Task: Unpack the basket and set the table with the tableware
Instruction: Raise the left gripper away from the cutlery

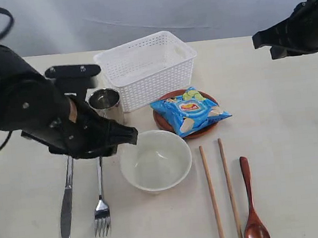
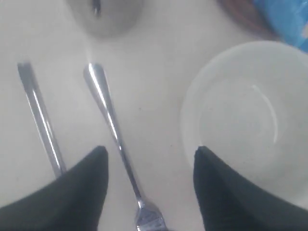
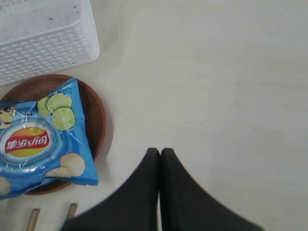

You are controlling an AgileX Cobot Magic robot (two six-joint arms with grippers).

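Left gripper [image 2: 149, 153] hung jaws-apart, empty, straddling the fork [image 1: 101, 183], which lay top-to-bottom at lower left of the exterior view between knife [image 1: 67, 207] and bowl [image 1: 155, 161] on the table [image 1: 295, 155]; right gripper [image 3: 160, 153], pinched together, sat far off upper right.

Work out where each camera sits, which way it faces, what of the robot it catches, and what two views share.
Exterior view: raised, looking down across the table toward the basket; left arm and right arm show.
Left wrist view: on the left arm, facing down at fork, knife and bowl; the left gripper shows, open.
Right wrist view: on the right arm, facing down at the plate and chips bag; the right gripper shows, shut.
Shared: exterior and left wrist views both show fork, knife, bowl.
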